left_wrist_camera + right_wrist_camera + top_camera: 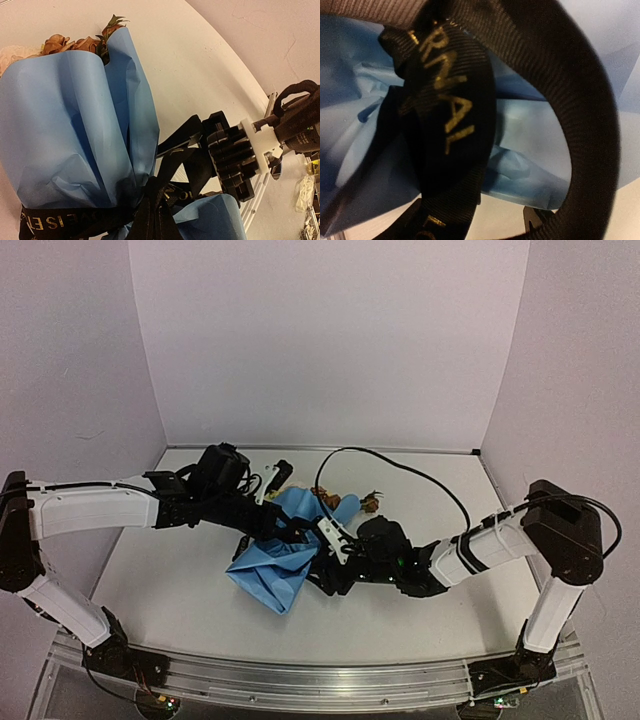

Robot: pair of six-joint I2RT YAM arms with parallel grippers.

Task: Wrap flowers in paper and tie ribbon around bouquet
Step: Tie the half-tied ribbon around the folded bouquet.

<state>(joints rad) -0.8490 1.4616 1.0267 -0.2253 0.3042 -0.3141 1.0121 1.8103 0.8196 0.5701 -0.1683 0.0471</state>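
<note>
The bouquet (290, 545) lies on the smooth white table (430, 620) between both arms. It is a creased, matte light blue paper (65, 130) cone with orange-brown and pale flowers (65, 44) protruding from its open end, and its narrow end is cinched by a flat, woven black ribbon (172, 192) bearing gold lettering. The left gripper (285, 530) is fully closed at the pinched neck, though what it clamps is hidden; the right gripper (220, 157), with ribbed black fingers on a white mount, sits just beside the ribbon loops, and its jaw spacing and any grip cannot be determined.
</note>
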